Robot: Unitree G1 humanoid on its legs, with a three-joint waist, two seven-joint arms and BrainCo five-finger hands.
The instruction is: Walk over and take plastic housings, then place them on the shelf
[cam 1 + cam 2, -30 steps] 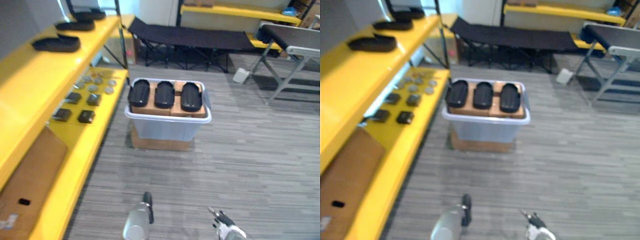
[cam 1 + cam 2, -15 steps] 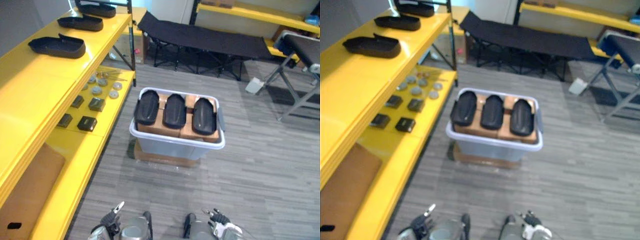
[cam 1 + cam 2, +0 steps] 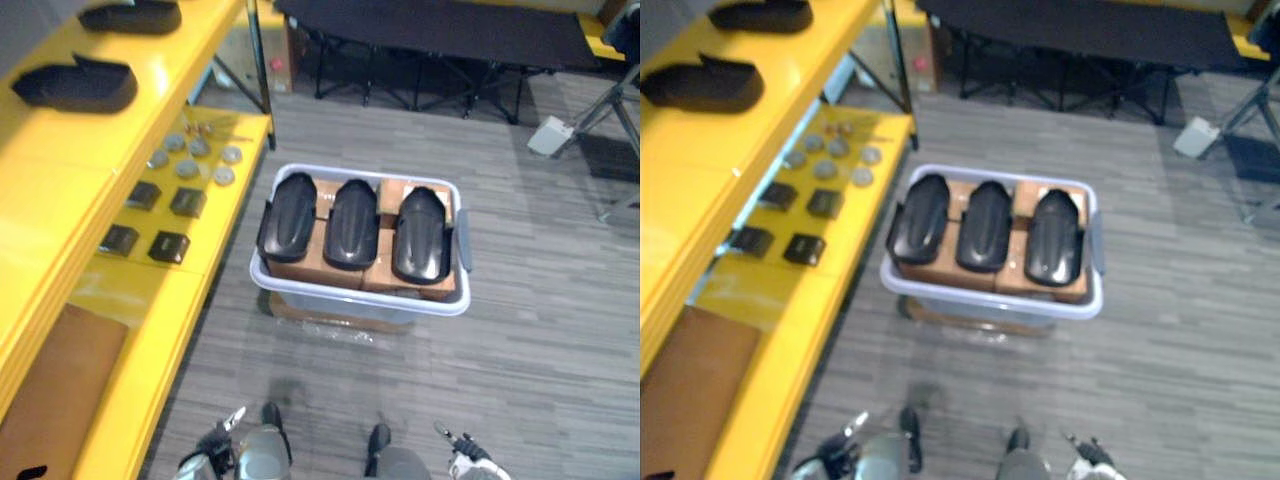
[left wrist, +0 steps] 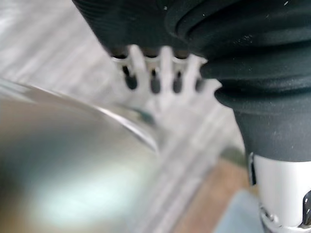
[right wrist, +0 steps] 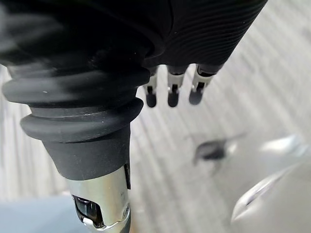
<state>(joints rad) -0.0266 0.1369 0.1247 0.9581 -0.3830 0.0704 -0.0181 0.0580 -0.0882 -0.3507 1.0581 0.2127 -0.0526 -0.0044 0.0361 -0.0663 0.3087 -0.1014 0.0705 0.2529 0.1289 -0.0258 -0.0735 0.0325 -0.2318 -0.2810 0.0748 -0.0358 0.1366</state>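
Three black plastic housings sit on brown cardboard boxes in a grey tub, likely raised for reach, while left hand and right hand hang slack-fingered, empty.

The left hand and the right hand are each sheathed over back and wrist in a black ribbed cover formed in rounded, bellows-like folds. From its edge project slim silver fingers with dark tips, set side by side. Behind the cover sits a polished silver cylindrical wrist section with a dark recess.
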